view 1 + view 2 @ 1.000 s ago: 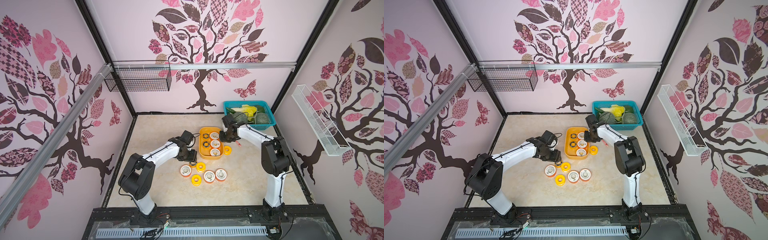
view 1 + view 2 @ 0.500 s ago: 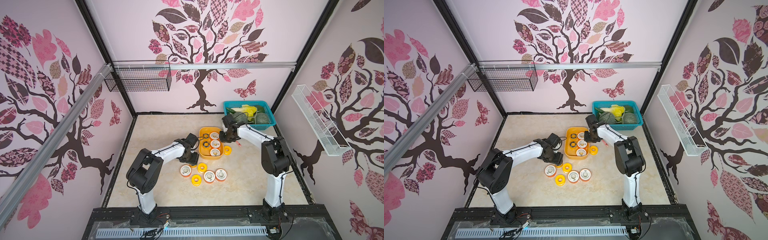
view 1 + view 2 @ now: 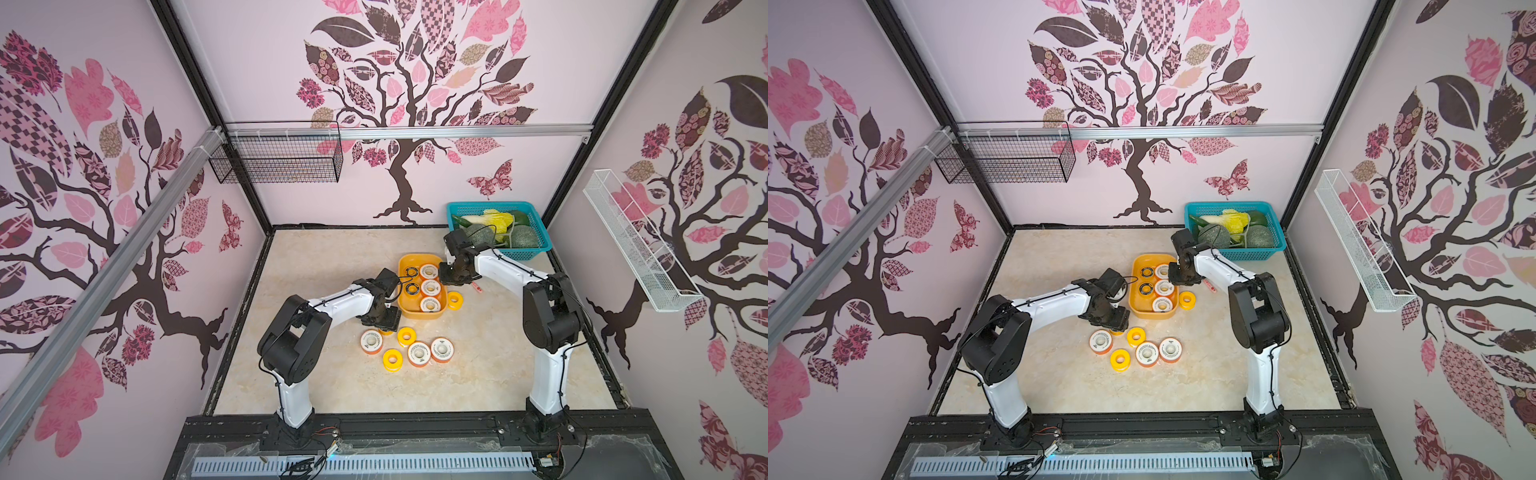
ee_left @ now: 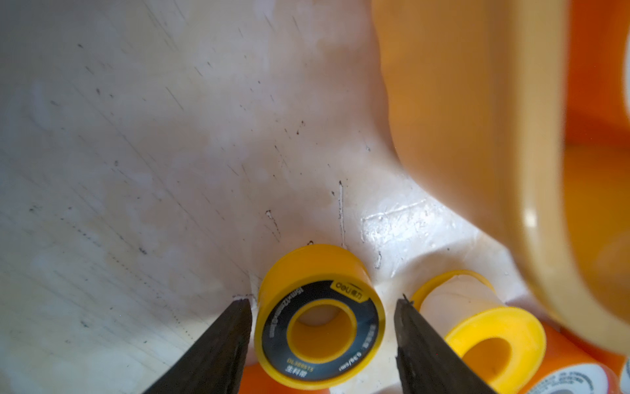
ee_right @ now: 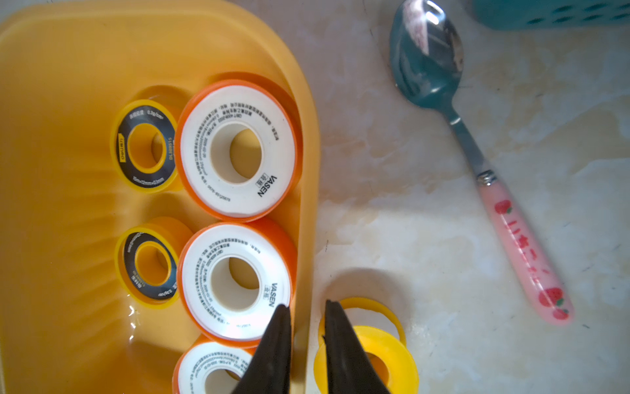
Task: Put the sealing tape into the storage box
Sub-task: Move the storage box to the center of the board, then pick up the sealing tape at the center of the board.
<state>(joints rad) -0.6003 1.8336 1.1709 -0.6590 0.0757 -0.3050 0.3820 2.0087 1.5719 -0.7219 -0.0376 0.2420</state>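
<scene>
The yellow-orange storage box (image 3: 402, 266) (image 5: 51, 170) holds three white-faced orange spools of sealing tape (image 5: 235, 150) and two small black-ringed ones (image 5: 146, 143). Several more spools lie loose on the table in front of it (image 3: 418, 353), and a yellow one (image 3: 454, 301) lies to its right. My left gripper (image 3: 384, 322) (image 4: 324, 299) is open, its fingers either side of a small black-ringed yellow spool (image 4: 320, 320) on the table at the box's near left corner, not touching it. My right gripper (image 3: 451, 277) (image 5: 306, 305) stands narrowly open astride the box's right wall.
A metal spoon with a pink handle (image 5: 443, 85) lies right of the box. A teal basket of vegetables (image 3: 498, 249) stands at the back right. Wire baskets (image 3: 278, 162) (image 3: 636, 245) hang on the walls. An all-yellow spool (image 4: 477, 324) lies just outside the left fingers.
My left gripper has come down around the small black-ringed spool. The right arm has stayed put.
</scene>
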